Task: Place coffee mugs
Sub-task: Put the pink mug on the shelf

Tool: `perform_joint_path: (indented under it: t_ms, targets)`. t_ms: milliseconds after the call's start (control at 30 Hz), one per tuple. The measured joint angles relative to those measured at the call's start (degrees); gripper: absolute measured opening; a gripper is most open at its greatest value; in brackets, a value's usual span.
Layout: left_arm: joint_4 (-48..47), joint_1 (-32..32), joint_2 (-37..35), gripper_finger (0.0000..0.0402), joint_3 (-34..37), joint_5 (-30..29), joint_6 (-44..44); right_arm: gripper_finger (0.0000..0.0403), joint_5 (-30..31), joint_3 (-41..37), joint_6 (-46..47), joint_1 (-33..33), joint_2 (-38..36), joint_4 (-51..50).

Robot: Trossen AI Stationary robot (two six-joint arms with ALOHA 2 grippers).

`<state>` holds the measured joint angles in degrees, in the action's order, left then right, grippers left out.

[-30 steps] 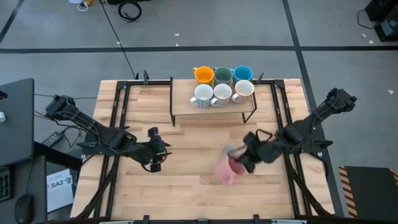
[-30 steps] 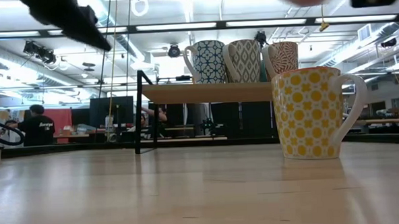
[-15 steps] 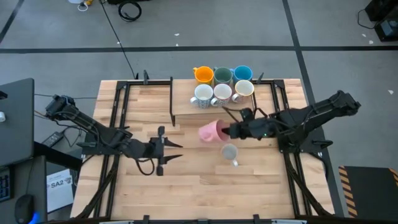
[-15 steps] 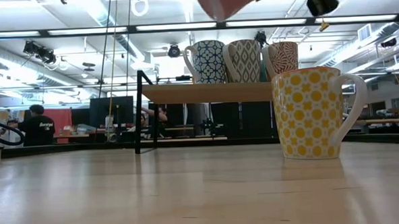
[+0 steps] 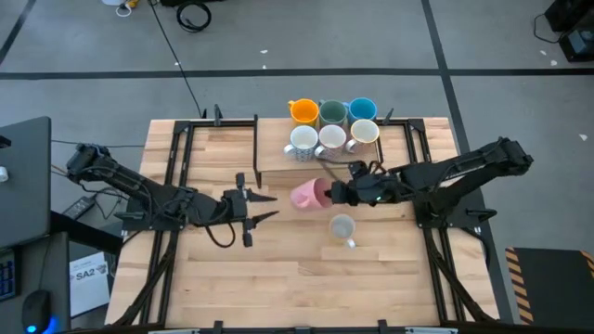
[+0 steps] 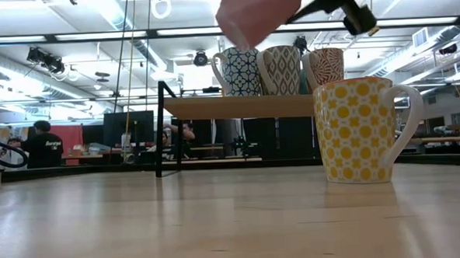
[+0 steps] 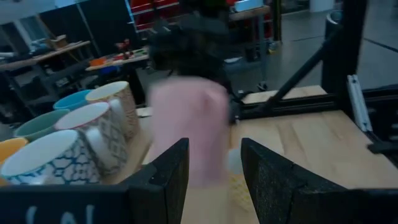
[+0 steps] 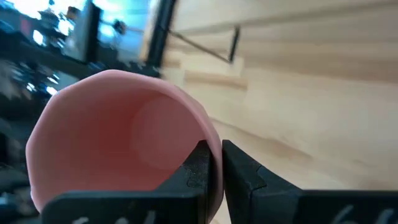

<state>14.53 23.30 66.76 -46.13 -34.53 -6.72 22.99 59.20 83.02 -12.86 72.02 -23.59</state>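
My right gripper [image 5: 331, 194] has its jaws pinching the rim of the pink mug [image 5: 307, 194], which I hold tipped on its side in the air just in front of the raised shelf [image 5: 271, 158]. Six mugs stand there; the yellow-patterned mug [image 6: 360, 129] waits on the bench [image 5: 278, 269]. I should right it, then lower it onto the shelf's bare end. My left gripper [image 5: 259, 204], jaws spread, hovers nearby.

The right gripper [image 5: 336, 194] seems clamped mid-table, arm outstretched, while the left gripper [image 5: 266, 206] waits agape.
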Motion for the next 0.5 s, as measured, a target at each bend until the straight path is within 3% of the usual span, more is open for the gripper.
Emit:
perform_joint_path:
  t_ms: [500]
  targets:
    - [-0.2, -1.5, 0.0, 0.0153, 0.0, 0.1, 0.0, 0.0030, -6.8, 0.0, -5.5, 1.6, 8.3, 0.5]
